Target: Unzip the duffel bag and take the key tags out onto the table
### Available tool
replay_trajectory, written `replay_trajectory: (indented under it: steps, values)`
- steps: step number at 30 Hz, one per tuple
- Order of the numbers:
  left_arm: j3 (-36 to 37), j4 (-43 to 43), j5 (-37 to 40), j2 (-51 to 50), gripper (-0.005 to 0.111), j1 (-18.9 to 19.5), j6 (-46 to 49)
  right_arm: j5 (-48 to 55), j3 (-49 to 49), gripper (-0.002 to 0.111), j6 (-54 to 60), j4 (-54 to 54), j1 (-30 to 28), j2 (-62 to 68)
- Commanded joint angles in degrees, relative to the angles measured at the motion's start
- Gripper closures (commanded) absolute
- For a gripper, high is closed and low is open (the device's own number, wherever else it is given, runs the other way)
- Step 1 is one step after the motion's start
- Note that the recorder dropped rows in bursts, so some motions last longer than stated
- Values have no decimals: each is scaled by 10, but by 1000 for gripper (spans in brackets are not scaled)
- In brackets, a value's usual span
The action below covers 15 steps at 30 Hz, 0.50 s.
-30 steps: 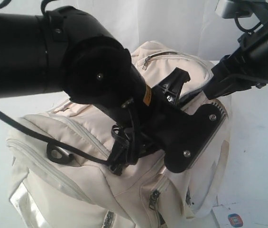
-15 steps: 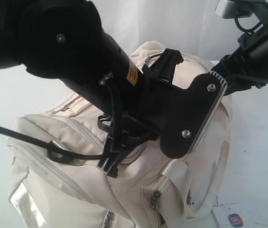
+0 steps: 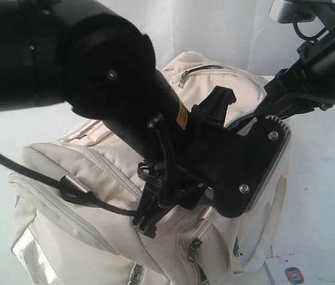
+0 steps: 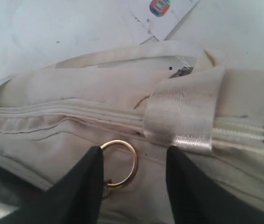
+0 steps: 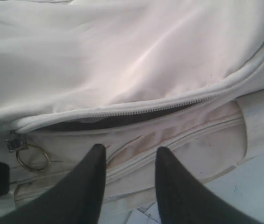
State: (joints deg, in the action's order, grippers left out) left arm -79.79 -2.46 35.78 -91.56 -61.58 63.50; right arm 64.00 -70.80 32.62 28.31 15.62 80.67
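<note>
The cream duffel bag (image 3: 78,178) lies on the white table (image 3: 327,178), largely covered by my black left arm (image 3: 143,113). In the left wrist view my left gripper (image 4: 134,156) is open over the bag's side. A gold zipper ring (image 4: 120,163) lies between its fingers, touching one, beside a webbing handle (image 4: 183,116). My right gripper (image 5: 129,156) is open just above a partly open zipper (image 5: 122,119) showing a dark slit. The slider with its ring (image 5: 29,156) sits at the slit's end. The key tags are hidden.
A white card with a red-blue logo (image 3: 294,274) lies on the table by the bag's near corner, also seen as the card (image 4: 160,11) in the left wrist view. My right arm (image 3: 315,71) hangs over the bag's far right end.
My left arm rose and swung toward the bag's top half a second ago, then dropped back down and to the right. The right arm has not moved.
</note>
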Motion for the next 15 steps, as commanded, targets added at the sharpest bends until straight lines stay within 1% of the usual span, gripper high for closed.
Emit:
replay_trajectory:
  steps: [1,2,5,7,12,15]
  values:
    - [-3,-37,-4,-24,62,-5,-23,5,-4,74,1,0,-4,-1]
    - [-3,-64,-19,-31,62,-5,-51,5,-4,74,1,0,-4,-1]
    - [-3,-99,-38,-32,62,-5,-74,5,-4,74,1,0,-4,-1]
    - [-3,-108,-47,-32,62,-5,-80,5,-4,74,1,0,-4,-1]
    - [-3,-119,-38,-42,62,-5,-83,7,-4,74,1,0,-4,-1]
    - [-3,-119,-65,-45,62,-5,-100,12,-4,74,1,0,-4,-1]
